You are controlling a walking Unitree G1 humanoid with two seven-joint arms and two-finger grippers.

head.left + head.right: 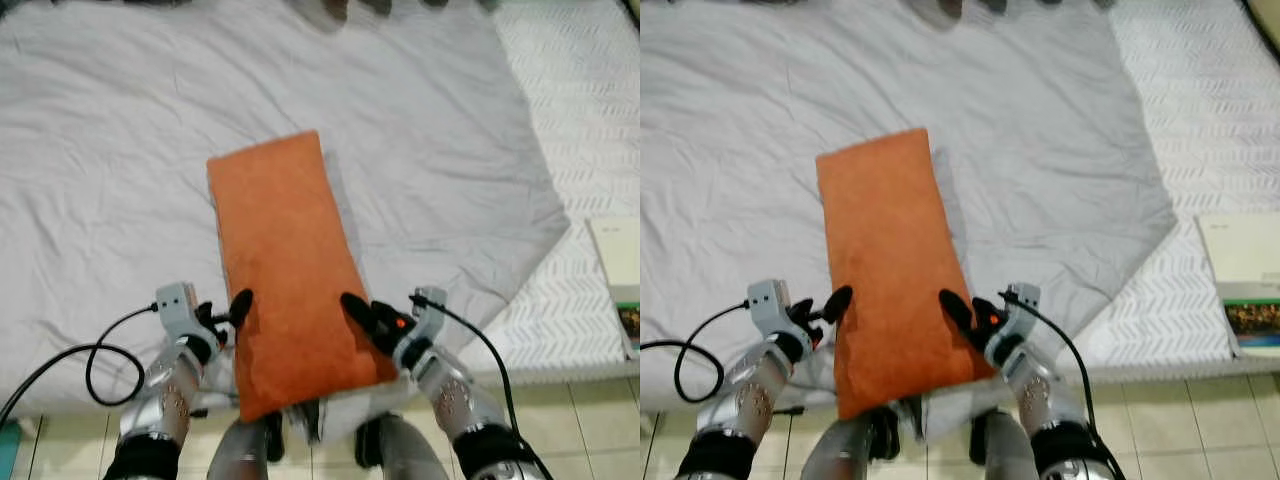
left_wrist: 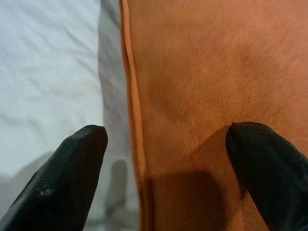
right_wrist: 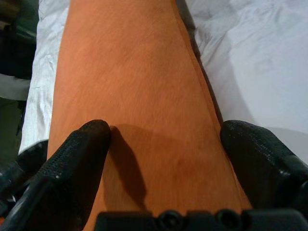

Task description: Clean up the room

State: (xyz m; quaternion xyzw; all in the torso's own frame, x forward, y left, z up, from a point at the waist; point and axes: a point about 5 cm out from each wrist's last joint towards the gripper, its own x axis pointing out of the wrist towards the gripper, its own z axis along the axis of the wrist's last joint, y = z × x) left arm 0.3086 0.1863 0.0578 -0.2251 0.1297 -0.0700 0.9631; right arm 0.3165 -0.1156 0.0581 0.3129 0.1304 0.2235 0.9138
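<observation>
Bed [image 1: 120, 200] with a grey sheet [image 1: 420, 150] spans the head views; the sheet's corner is folded back on the robot's right, exposing the patterned white mattress [image 1: 590, 120]. Orange cushion [image 1: 290, 270] is held out over the bed's near edge, long axis pointing away from the robot, near end overhanging toward the tiled floor [image 1: 580, 410]. Left gripper [image 1: 222, 322] is at the cushion's left seam, fingers spread, one over the fabric and one over the sheet side; from the left wrist view I can't tell whether it actually pinches. Right gripper [image 1: 380, 322] straddles the near right part, fingers apart with the cushion between them, pressing on it rather than closed. Main risk, as I judge it: the hold is shallow and near one end, so the far end could sag or twist and the cushion slip out, falling off the bed edge. Smaller risk: a fingertip snags the sheet and drags it. A book [image 1: 618, 262] sits on the mattress at far right, well apart.
</observation>
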